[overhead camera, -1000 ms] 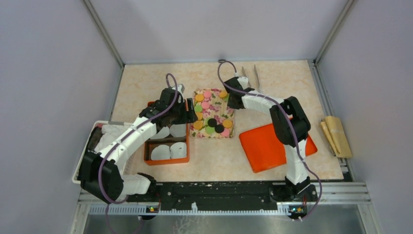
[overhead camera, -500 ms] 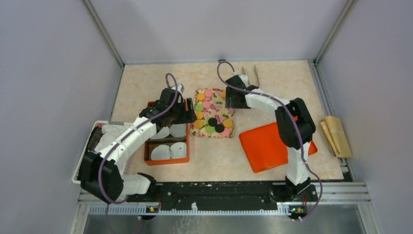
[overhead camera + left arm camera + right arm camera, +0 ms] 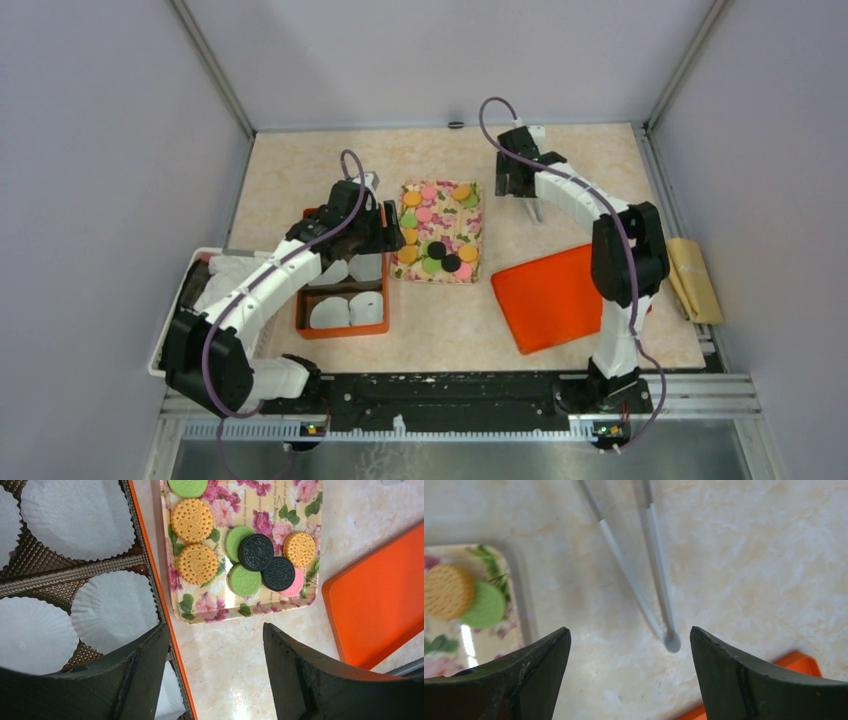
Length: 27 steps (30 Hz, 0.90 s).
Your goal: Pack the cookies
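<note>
Tongs (image 3: 660,580) lie flat on the marbled table (image 3: 749,555) directly below the right claw (image 3: 626,642). Its jaws stand wide, with only the tool's joined end between them. That end is the part nearest the claw. The long axis runs straight ahead from it, the two blades spreading slightly as they go.

Ahead and off to this claw's left sits a corner of the floral tray (image 3: 521,600) with two of the cookies (image 3: 446,591), one orange and one green. The rest sit further along the same tray, and none shows in the orange box (image 3: 150,575), where only white paper liners (image 3: 112,611) are visible.

The left claw (image 3: 215,635), also wide and empty, hangs over that box's edge with the tray just ahead and to its right. It is therefore the nearer arm to the cookies, and the right is nearer to the tongs.

No brand, label or legible writing shows, and the cookies' embossing is too fine to read.
</note>
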Motion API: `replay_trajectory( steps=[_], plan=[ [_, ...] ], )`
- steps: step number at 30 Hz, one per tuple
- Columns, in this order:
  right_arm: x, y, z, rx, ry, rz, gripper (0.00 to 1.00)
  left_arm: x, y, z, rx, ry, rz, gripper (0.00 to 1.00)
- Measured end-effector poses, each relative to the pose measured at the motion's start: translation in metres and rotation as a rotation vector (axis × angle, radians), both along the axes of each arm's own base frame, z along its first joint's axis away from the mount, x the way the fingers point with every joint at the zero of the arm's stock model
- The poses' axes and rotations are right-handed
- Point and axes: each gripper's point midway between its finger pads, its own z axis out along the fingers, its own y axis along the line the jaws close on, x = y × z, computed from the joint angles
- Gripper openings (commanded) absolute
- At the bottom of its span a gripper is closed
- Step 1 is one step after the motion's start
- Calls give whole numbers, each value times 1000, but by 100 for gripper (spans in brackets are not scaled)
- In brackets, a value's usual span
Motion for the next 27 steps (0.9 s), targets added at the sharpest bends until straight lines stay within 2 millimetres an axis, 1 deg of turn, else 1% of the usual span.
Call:
replay_trajectory(
  steps=[2, 4, 8, 9, 12, 18, 20, 23, 27],
  plan=[
    [9, -16, -8, -24, 16, -27, 88, 0, 0, 0, 1, 0, 0, 75],
    [16, -26, -18, -42, 36, -38, 88, 0, 0, -1, 2, 4, 0, 75],
    [29, -36, -39, -63, 87, -30, 88, 1, 1, -3, 8, 8, 4, 75],
    [31, -37, -42, -63, 94, -27, 88, 1, 1, -4, 10, 7, 6, 75],
    [48, -36, -47, -54, 96, -15, 88, 2, 3, -4, 20, 5, 16, 75],
    [84, -34, -50, -31, 63, -7, 86, 2, 5, -5, 29, 7, 22, 75],
    [90, -33, -57, -20, 72, -5, 86, 1, 6, -6, 31, 9, 24, 75],
    [90, -33, -72, -1, 101, -6, 85, 1, 7, -6, 35, 11, 27, 75],
    [92, -31, -74, 22, 92, -2, 79, 1, 8, -6, 38, 10, 30, 75]
  ],
)
